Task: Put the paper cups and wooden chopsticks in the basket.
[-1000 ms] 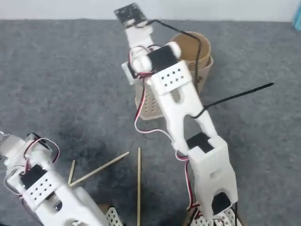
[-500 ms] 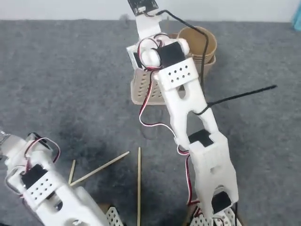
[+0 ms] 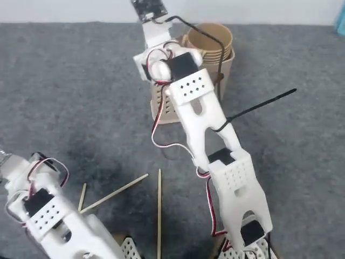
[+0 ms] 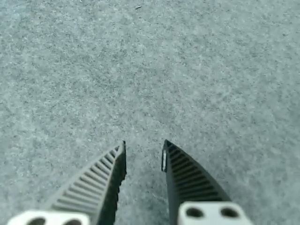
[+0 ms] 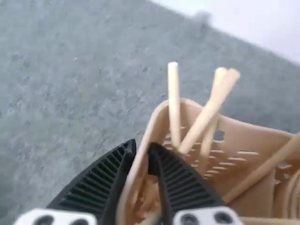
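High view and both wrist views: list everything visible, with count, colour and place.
basket: one, beige, slotted walls, far side of the table.
paper cups: nested stack, brown, inside the basket; count cannot be told.
chopsticks in the basket: at least three, pale wood, standing up out of it.
chopsticks on the table: three, pale wood, lying near the arm bases.
cable: one, black, sticking out sideways from the right arm.
table cover: grey, carpet-like.
left gripper: open, over bare table cover.
right gripper: one finger on each side of the basket wall, slightly open.
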Tool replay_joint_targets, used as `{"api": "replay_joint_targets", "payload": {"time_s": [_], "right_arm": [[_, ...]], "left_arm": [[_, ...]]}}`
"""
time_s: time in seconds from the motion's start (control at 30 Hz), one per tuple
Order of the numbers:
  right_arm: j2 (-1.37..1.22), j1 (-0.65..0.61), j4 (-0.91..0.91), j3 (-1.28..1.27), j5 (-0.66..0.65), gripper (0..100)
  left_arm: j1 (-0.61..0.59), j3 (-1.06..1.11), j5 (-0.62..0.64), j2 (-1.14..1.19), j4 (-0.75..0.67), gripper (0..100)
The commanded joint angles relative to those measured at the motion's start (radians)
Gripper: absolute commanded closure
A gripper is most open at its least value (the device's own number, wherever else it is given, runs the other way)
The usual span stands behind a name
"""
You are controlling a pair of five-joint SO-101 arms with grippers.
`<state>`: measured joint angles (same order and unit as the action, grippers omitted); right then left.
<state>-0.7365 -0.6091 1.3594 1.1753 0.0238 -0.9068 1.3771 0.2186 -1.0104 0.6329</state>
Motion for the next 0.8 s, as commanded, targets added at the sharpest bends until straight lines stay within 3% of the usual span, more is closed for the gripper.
{"api": "replay_joint_targets", "payload": {"time_s": [0.0,0.3,0.77], "right_arm": [[0.116,-0.036,0.035,0.049,-0.009,87.4],[0.197,-0.042,0.073,0.049,-0.009,86.8],[0.496,-0.062,0.289,0.048,0.038,87.2]], "left_arm": [[0.006,-0.002,-0.009,-0.011,-0.029,88],[0.006,-0.002,-0.009,-0.011,-0.029,88],[0.006,-0.002,-0.009,-0.011,-0.029,88]]}}
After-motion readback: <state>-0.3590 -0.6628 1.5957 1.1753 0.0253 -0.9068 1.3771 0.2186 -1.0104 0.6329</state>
